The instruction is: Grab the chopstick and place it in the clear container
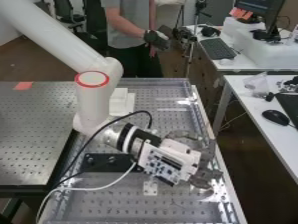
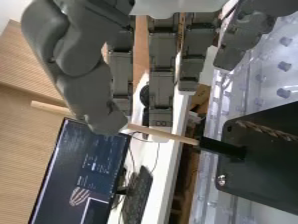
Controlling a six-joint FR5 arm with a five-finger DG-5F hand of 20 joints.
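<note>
My hand [image 1: 199,172] hangs low over the right part of the perforated bench in the high view. In the wrist view the hand [image 2: 161,75] has its fingers hanging straight, with the thumb bent across toward them. A pale wooden chopstick [image 2: 178,137] runs behind the thumb tip and past the fingertips; contact with them cannot be made out. Its dark end [image 2: 219,148] meets a black block [image 2: 263,175]. Part of the chopstick is hidden by the thumb. I can make out the clear container under my hand.
The perforated bench [image 1: 120,202] has a black bracket [image 1: 110,162] and a white block [image 1: 121,102] on it, with cables looping beside the arm. Right of the bench stands a white desk [image 1: 256,120] with a mouse [image 1: 275,117]. A monitor [image 2: 80,170] stands beyond the hand.
</note>
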